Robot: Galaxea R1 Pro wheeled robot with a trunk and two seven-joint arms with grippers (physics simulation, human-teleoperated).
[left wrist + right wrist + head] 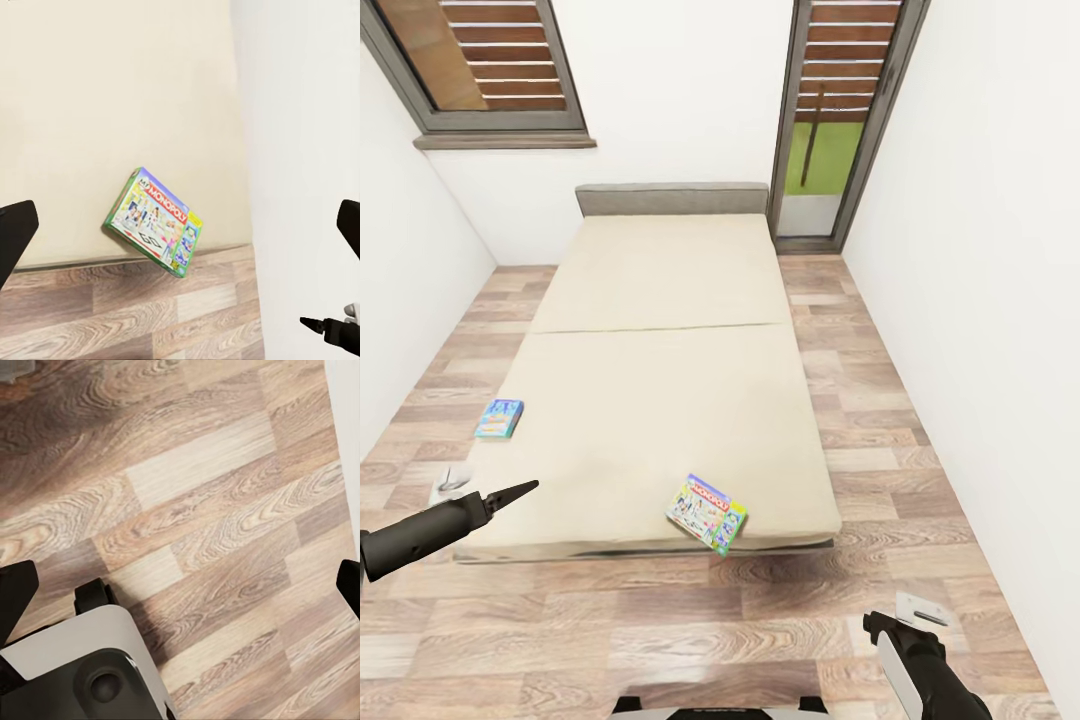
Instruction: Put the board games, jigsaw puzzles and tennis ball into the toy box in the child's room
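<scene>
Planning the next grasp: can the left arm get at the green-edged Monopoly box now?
Probably yes. The Monopoly box lies at the bed's near edge, uncovered; the left pincer is open, apart from it, with only bare mattress between.

A wide bed (660,400) with a plain cream cover takes up the middle of the room, a seam running across it partway down. Its grey headboard (672,198) stands against the far white wall (680,90). Wood-plank floor (780,630) runs round the bed on both sides and at its foot. High on the far wall to the left is a grey-framed window (485,65) with brown slats. To the right of the headboard stands a narrow glazed door (840,120), grass green showing through its lower pane.
</scene>
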